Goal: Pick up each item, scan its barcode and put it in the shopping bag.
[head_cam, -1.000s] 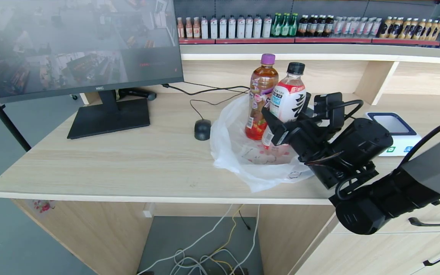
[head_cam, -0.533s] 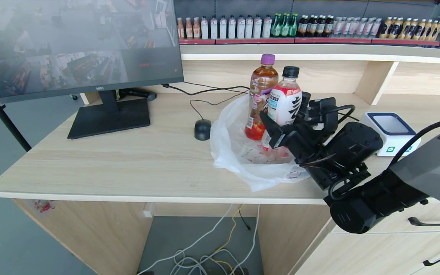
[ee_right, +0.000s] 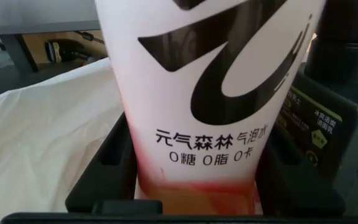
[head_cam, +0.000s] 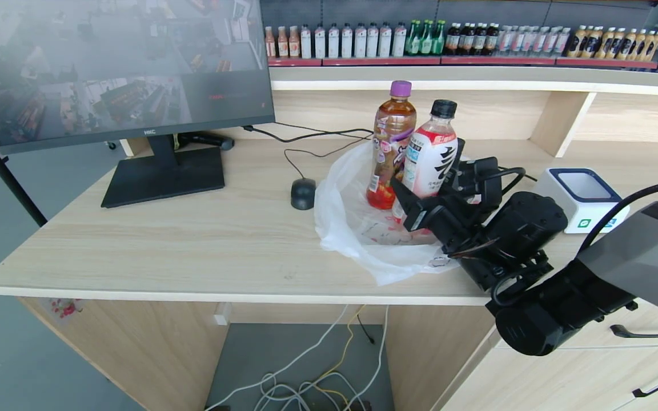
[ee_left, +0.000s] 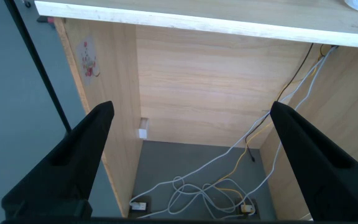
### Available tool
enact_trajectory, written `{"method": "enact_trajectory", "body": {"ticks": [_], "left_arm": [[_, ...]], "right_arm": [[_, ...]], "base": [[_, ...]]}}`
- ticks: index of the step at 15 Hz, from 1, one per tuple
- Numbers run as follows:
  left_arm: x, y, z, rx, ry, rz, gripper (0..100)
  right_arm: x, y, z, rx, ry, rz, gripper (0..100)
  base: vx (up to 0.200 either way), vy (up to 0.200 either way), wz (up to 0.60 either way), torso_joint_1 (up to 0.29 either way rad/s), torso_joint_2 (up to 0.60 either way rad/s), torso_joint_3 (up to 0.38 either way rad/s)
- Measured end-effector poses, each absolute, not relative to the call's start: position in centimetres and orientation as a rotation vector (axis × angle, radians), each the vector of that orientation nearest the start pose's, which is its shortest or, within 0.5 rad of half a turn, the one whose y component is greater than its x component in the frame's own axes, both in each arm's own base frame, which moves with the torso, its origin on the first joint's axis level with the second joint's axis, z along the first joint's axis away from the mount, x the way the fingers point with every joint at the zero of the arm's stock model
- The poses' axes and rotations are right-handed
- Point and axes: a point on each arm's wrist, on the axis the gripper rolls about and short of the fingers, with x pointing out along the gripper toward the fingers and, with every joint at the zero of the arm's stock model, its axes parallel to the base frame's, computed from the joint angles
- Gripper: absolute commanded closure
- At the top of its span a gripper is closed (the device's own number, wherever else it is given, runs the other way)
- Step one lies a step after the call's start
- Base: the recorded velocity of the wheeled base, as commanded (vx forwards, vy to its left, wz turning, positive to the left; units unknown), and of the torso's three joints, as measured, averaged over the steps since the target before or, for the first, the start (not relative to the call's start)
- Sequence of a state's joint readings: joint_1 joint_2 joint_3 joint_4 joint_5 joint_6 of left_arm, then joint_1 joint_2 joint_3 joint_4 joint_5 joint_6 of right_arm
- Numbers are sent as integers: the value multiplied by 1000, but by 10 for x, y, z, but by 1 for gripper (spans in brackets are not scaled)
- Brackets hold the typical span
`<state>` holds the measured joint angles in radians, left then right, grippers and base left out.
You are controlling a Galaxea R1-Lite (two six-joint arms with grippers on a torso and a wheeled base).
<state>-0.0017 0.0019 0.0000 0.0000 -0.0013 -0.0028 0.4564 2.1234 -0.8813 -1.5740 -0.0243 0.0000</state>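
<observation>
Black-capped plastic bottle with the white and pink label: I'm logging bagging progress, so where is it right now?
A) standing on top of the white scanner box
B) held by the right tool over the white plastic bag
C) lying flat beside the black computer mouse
B: the right tool clamps the black-capped plastic bottle by its lower body, over the white plastic shopping bag, next to the purple-capped tea bottle.

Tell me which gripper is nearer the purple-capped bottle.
Right. The right gripper holds the black-capped bottle right beside the purple-capped bottle, at the bag. The left gripper, jaws open, sits far off, low in front of the desk.
</observation>
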Motion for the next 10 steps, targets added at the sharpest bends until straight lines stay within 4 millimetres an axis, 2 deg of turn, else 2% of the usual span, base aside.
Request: {"method": "enact_trajectory", "body": {"ticks": [8,9,10], "left_arm": [[-23,0,76,-3,2,-3,0],[-23,0,76,-3,2,-3,0],[-23,0,76,-3,2,-2,0]], "right_arm": [[346,168,144,78,-315,421,100],[346,168,144,78,-314,417,0],[347,167,143,77,-303,414,0]], "base": [[0,0,0,0,0,0],[0,0,0,0,0,0],[0,0,0,0,0,0]]}}
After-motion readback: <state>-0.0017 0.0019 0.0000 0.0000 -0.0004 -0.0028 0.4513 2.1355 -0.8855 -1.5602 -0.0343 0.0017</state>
